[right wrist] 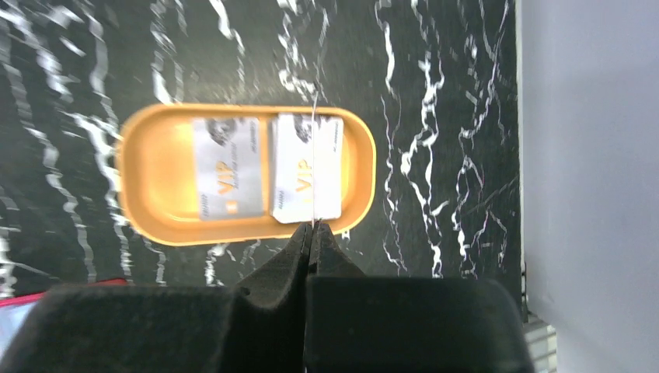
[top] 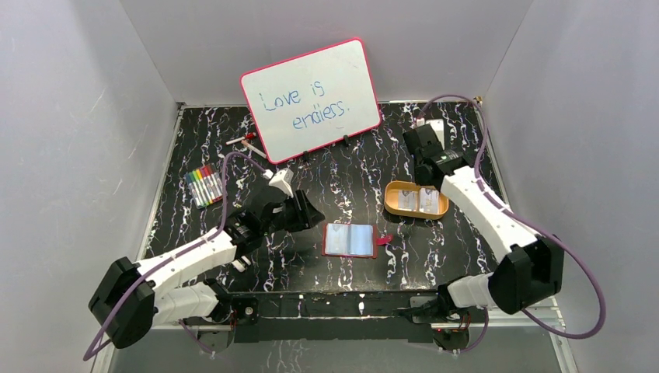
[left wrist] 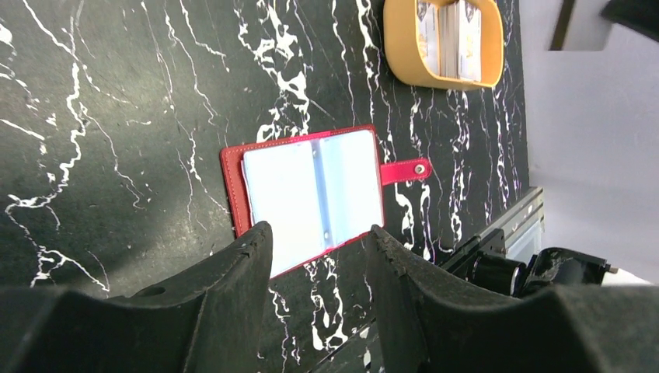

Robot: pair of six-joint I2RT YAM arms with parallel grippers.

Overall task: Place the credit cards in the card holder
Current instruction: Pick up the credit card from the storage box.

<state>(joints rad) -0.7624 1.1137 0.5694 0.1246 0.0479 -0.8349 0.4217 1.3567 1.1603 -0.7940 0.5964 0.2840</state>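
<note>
- Your right gripper (right wrist: 312, 230) is pinched tight over the far side of the tray (right wrist: 155, 183). A thin pale sliver runs straight out from between the tips. That is the held card (right wrist: 313, 155), seen edge-on by the look of it.
- One more card and a stack of cards lie flat in the tray, side by side, faces up: the left card (right wrist: 227, 167) and the right stack (right wrist: 299, 183). That makes more than three cards in all, one in your grip and the rest in the tray.
- One holder (top: 350, 239) lies open flat on the table (top: 350, 175), near the tray on its left and closer to the arm bases, not touching it. Two pale blue pages face up, and its single snap tab points toward the tray's side.
- Your left gripper (left wrist: 319, 233) stands about half open with nothing between the fingers. It hovers low beside the holder, on the side away from the tray.
- One whiteboard (top: 311, 99) stands behind the tray, off to its left.
- One bunch of markers (top: 206, 186) lies well left of the tray; how many, you cannot tell.
</note>
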